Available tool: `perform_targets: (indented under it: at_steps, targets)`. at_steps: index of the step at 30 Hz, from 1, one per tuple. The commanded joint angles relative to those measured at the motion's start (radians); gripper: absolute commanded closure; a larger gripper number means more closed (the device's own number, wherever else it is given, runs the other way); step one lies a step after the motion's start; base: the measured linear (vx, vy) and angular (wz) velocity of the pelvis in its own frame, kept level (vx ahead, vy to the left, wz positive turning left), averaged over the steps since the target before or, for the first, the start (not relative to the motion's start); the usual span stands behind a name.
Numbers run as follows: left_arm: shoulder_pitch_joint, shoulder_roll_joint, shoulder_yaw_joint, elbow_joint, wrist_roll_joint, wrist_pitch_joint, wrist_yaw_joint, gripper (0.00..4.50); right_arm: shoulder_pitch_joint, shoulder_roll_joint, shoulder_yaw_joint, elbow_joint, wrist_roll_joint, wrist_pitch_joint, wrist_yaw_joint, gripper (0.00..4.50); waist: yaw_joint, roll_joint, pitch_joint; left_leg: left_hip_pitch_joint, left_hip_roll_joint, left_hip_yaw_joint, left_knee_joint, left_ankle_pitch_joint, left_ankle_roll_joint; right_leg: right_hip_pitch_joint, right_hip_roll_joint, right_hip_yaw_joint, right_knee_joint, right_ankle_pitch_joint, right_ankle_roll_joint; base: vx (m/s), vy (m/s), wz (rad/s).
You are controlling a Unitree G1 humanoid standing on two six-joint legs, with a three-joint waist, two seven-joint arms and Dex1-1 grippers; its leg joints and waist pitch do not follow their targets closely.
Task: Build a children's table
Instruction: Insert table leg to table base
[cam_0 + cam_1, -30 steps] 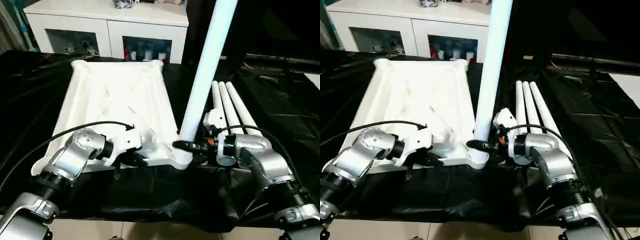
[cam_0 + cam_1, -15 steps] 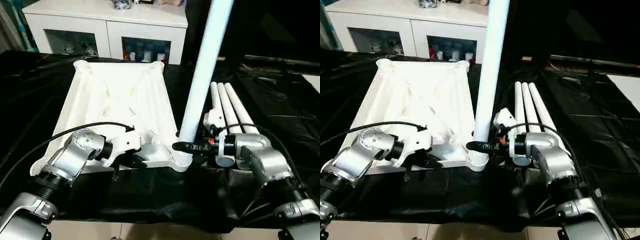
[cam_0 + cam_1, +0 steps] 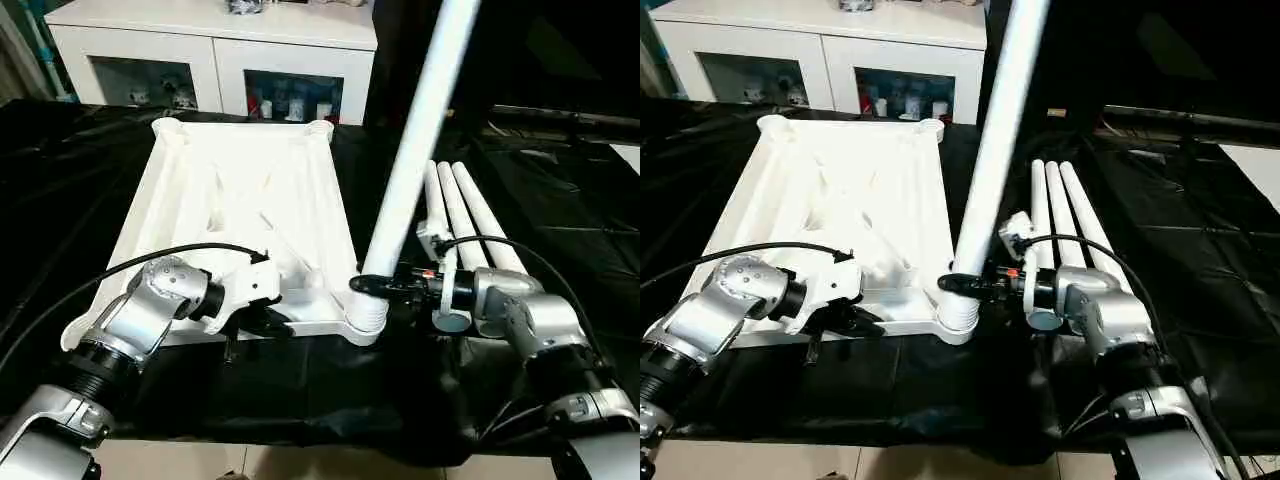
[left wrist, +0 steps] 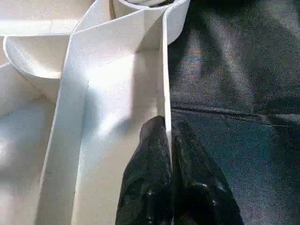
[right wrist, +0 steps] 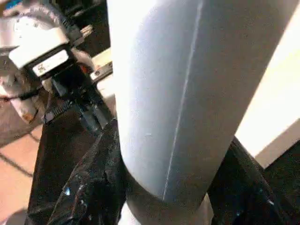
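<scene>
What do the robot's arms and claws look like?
Both forearms are shiny silver metal with rounded joints and ribbed black collars. A thin black cable loops over the left arm and another over the right arm. The left claw and the right claw each have two glossy black fingers.

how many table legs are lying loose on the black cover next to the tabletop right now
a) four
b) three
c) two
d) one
b) three white legs lie side by side on the black cover beside the tabletop, while a fourth leg stands tilted in the near corner socket, with the right gripper closed around its base.
</scene>
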Motion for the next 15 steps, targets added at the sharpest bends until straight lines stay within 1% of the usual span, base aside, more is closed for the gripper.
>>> perform_targets:
  at_steps: [1,2,3,5,6,7,8,9,10,11,12,15]
  targets:
    - [-0.021,0.002,0.011,-0.015,0.016,-0.016,0.018,4.5,0.032,-0.012,-0.021,0.01,-0.019,0.004,-0.045,2.64,-0.005,0.021,-0.05,0.006,0.031,-0.002,-0.073,-0.168,0.001,0.045,-0.069,0.058,-0.075,-0.082,-0.226,0.0,0.0,0.0]
    - [-0.025,-0.001,0.013,-0.006,0.016,-0.02,0.026,4.5,0.051,-0.001,-0.043,0.009,-0.013,-0.011,-0.076,2.65,-0.007,0.02,-0.049,0.006,0.031,-0.002,-0.074,-0.177,-0.001,0.045,-0.068,0.058,-0.078,-0.085,-0.224,0.0,0.0,0.0]
    - [-0.027,-0.002,0.015,-0.002,0.017,-0.022,0.03,4.5,0.061,0.005,-0.054,0.009,-0.008,-0.019,-0.089,2.65,-0.006,0.027,-0.049,0.007,0.03,-0.003,-0.074,-0.185,-0.004,0.045,-0.069,0.057,-0.078,-0.096,-0.223,0.0,0.0,0.0]
    - [-0.03,-0.004,0.017,0.004,0.018,-0.023,0.036,4.5,0.073,0.012,-0.066,0.013,-0.006,-0.033,-0.108,2.65,-0.008,0.024,-0.048,0.006,0.03,-0.003,-0.075,-0.197,-0.005,0.045,-0.069,0.057,-0.082,-0.122,-0.219,0.0,0.0,0.0]
    - [-0.032,-0.005,0.017,0.007,0.018,-0.024,0.037,4.5,0.079,0.017,-0.071,0.016,-0.008,-0.045,-0.12,2.65,-0.008,0.032,-0.046,0.006,0.029,-0.003,-0.075,-0.203,-0.007,0.044,-0.068,0.057,-0.084,-0.135,-0.216,0.0,0.0,0.0]
    - [-0.033,-0.005,0.018,0.009,0.018,-0.025,0.037,4.5,0.088,0.021,-0.075,0.017,-0.008,-0.054,-0.13,2.65,-0.009,0.029,-0.046,0.005,0.029,-0.003,-0.076,-0.207,-0.007,0.044,-0.068,0.057,-0.085,-0.142,-0.215,0.0,0.0,0.0]
    - [-0.035,-0.007,0.018,0.014,0.018,-0.026,0.039,4.5,0.108,0.033,-0.087,0.01,-0.009,-0.077,-0.155,2.65,-0.011,0.036,-0.046,0.006,0.028,-0.004,-0.076,-0.216,-0.011,0.044,-0.067,0.057,-0.088,-0.147,-0.213,0.0,0.0,0.0]
    - [-0.036,-0.007,0.018,0.015,0.018,-0.026,0.04,4.5,0.114,0.037,-0.09,0.005,-0.01,-0.086,-0.165,2.65,-0.01,0.038,-0.046,0.006,0.028,-0.005,-0.077,-0.223,-0.013,0.044,-0.068,0.057,-0.088,-0.156,-0.209,0.0,0.0,0.0]
    - [-0.037,-0.008,0.019,0.017,0.018,-0.027,0.043,4.5,0.118,0.04,-0.091,0.001,-0.012,-0.092,-0.171,2.65,-0.01,0.036,-0.046,0.006,0.028,-0.006,-0.077,-0.218,-0.01,0.044,-0.066,0.057,-0.087,-0.154,-0.208,0.0,0.0,0.0]
    - [-0.04,-0.011,0.022,0.023,0.019,-0.028,0.052,4.5,0.133,0.05,-0.093,-0.01,-0.027,-0.131,-0.203,2.65,-0.01,0.046,-0.045,0.006,0.028,-0.007,-0.077,-0.221,-0.011,0.044,-0.067,0.057,-0.086,-0.156,-0.209,0.0,0.0,0.0]
    - [-0.042,-0.014,0.024,0.027,0.02,-0.029,0.059,4.5,0.145,0.056,-0.09,-0.022,-0.04,-0.157,-0.221,2.65,-0.011,0.045,-0.045,0.008,0.029,-0.006,-0.077,-0.229,-0.014,0.041,-0.067,0.057,-0.089,-0.159,-0.207,0.0,0.0,0.0]
    - [-0.046,-0.022,0.026,0.034,0.022,-0.03,0.081,4.5,0.189,0.077,-0.083,-0.076,-0.067,-0.206,-0.257,2.65,-0.011,0.043,-0.046,0.005,0.028,-0.007,-0.078,-0.218,-0.014,0.044,-0.066,0.058,-0.087,-0.145,-0.202,0.0,0.0,0.0]
